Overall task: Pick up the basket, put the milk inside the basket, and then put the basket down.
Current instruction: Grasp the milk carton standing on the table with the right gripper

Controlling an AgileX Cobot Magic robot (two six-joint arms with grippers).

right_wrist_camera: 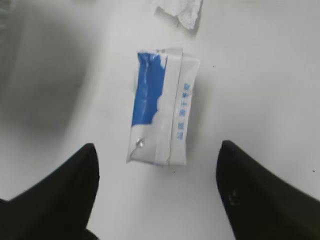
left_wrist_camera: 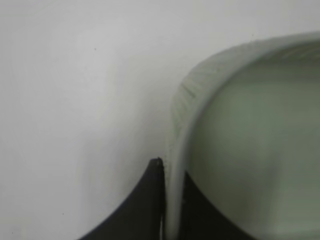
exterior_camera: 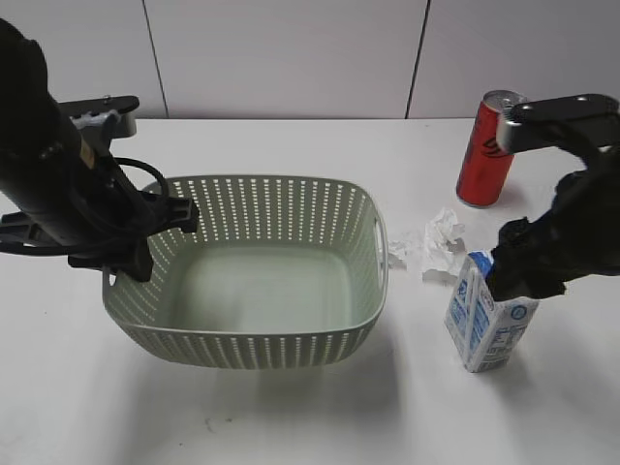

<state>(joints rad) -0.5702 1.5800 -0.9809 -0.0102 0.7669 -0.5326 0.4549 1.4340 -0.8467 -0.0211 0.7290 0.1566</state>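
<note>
The pale sage-green basket [exterior_camera: 262,276] sits mid-table, its left side tipped up a little. My left gripper [exterior_camera: 145,247] is shut on the basket's left rim; in the left wrist view the rim [left_wrist_camera: 175,165] runs between the two black fingers [left_wrist_camera: 172,200]. The white and blue milk carton [exterior_camera: 484,315] stands right of the basket. My right gripper [exterior_camera: 523,276] hovers just above the carton, open; in the right wrist view the carton [right_wrist_camera: 162,112] lies beyond the spread fingers [right_wrist_camera: 157,185], not between them.
A red soda can [exterior_camera: 489,150] stands at the back right. A crumpled white paper [exterior_camera: 431,242] lies between the basket and the carton, also at the top of the right wrist view [right_wrist_camera: 180,10]. A white wall stands behind the table.
</note>
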